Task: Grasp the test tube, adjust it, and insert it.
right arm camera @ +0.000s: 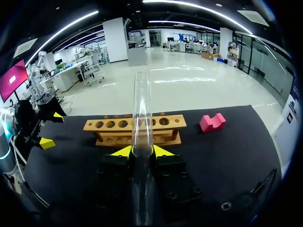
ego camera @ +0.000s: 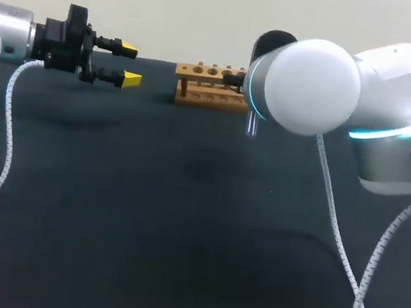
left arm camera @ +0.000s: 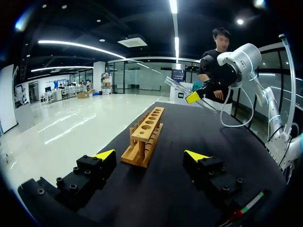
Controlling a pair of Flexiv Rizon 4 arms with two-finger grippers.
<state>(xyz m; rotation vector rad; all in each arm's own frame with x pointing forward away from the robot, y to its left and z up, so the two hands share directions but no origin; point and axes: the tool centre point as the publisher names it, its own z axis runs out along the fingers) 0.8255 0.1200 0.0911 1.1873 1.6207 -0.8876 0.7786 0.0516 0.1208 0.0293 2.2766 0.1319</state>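
My right fingers (right arm camera: 122, 151) clamp the test tube (right arm camera: 142, 118) beside the rack (right arm camera: 177, 121). I should level it upright over a hole (left fingers (left arm camera: 105, 155) apart).

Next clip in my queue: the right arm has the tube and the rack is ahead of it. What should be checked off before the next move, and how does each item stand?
1. test tube clamped between both fingers of the right gripper: ok.
2. Tube upright for insertion: not ok; the left wrist view shows it tilted.
3. Tube over a hole of the rack: not ok; the rack lies ahead of the gripper.
4. Rack holes free: ok, those visible look empty.
5. left gripper open and apart from the rack: ok.
6. pink block apart from the rack: ok.
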